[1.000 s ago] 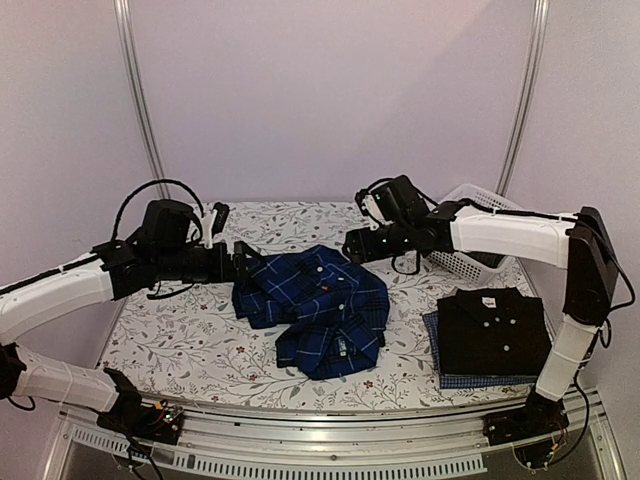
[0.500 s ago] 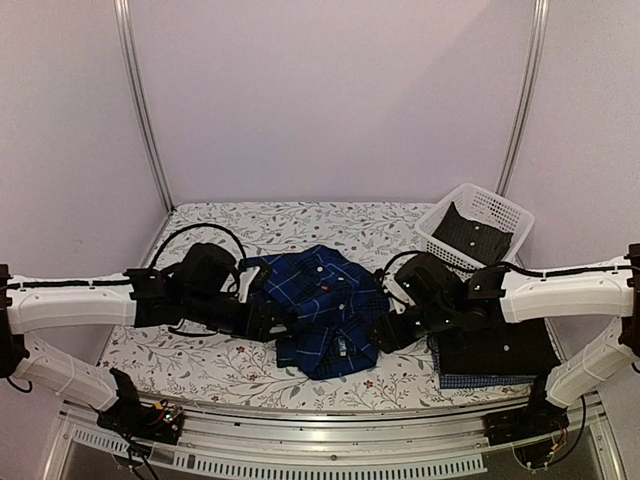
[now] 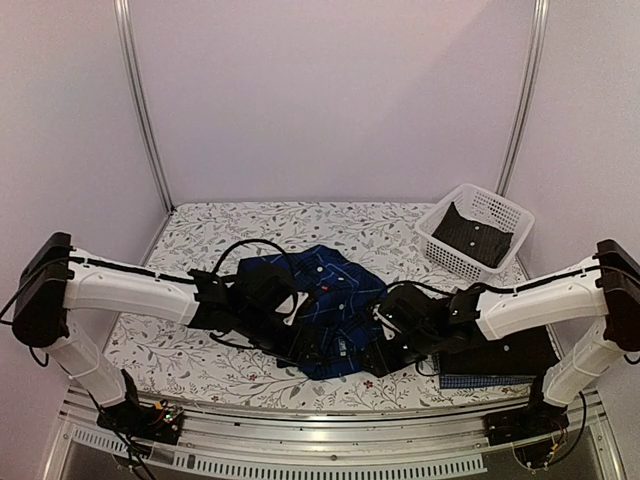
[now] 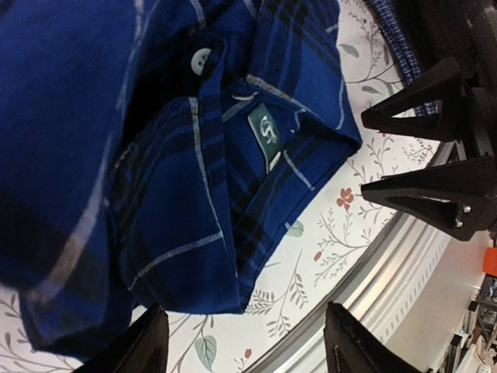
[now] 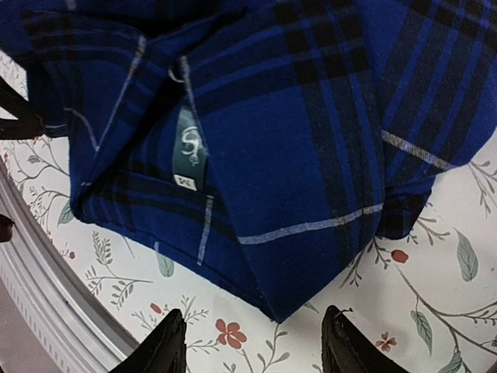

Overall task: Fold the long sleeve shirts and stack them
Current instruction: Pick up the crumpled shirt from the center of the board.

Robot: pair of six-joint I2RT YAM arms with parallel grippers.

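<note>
A dark blue plaid cloth shirt with thin white lines [image 3: 330, 290] lies crumpled at the centre of the top view, on the flower-printed tablecloth [image 3: 200, 232]. Both arms reach in over its near edge from the 2 lower sides of the frame. The left gripper [image 3: 318, 345] is at the shirt's lower edge, just left of centre, and the right gripper [image 3: 383, 357] is just beside it on the right.

In the left wrist view, the left gripper's 2 fingers [image 4: 147, 346] stand apart at the bottom of the frame. Nothing is between them, and the shirt's folded hem lies just above their tips. A green neck label [image 4: 266, 132] and a white button [image 4: 202, 58] show higher up.

In the right wrist view, the right gripper's fingers [image 5: 349, 342] are likewise spread over bare tablecloth and hold nothing.

At the lower right of the top view, a folded plain black shirt [image 3: 535, 350] lies partly hidden by the right arm. It rests on a fine blue check shirt [image 3: 465, 381]. A white plastic lattice basket [image 3: 455, 262] at the upper right holds a dark garment [image 3: 470, 238].
</note>
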